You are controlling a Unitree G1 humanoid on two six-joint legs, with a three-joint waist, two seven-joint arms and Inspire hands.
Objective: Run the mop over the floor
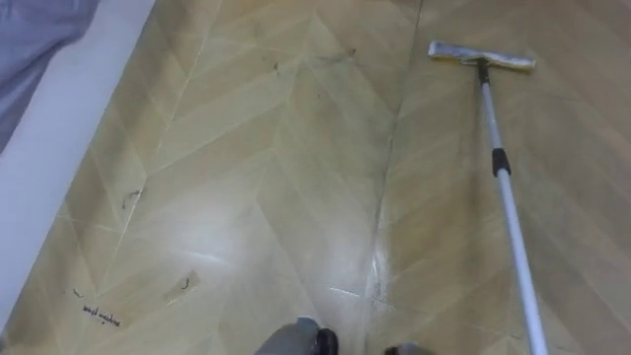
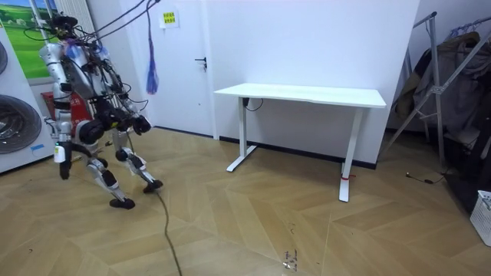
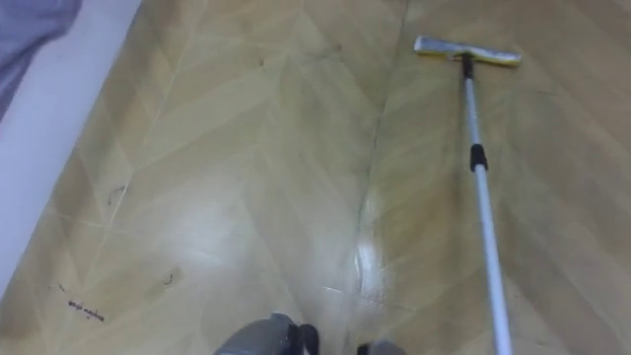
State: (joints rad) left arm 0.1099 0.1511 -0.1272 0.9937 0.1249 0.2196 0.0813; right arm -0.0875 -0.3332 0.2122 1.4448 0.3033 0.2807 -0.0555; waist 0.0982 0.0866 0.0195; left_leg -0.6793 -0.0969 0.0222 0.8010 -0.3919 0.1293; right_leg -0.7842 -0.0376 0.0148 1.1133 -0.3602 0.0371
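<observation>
My flat mop with a pale yellow rectangular head and a long silver metal pole [image 1: 508,197] lies across the light herringbone wood floor [image 1: 276,177] ahead of me. Its head [image 1: 481,55] rests flat on the boards at one o'clock. The pole slants back toward me and passes out of the eye views at five o'clock, with a black collar [image 1: 501,163] about a third of the way down from the head.

A white skirting strip [image 1: 59,148] runs along my left from seven to eleven o'clock, with a grey-blue surface [image 1: 35,39] beyond it at ten o'clock. Small dark scuff marks [image 1: 102,316] dot the boards at seven o'clock, just beside the strip.

In the room view I stand at nine o'clock, bent forward with my feet apart. A white front-loading washing machine [image 2: 15,123] is close on the room view's left and a white door [image 2: 184,61] is behind me. A white rectangular desk [image 2: 307,95] stands well apart at three o'clock.

My right hand [image 2: 64,159] hangs low by my leg and my left hand [image 2: 140,123] is out in front at hip height. Both are too small there to read, so I cannot tell how either is set or whether it grips the pole.
</observation>
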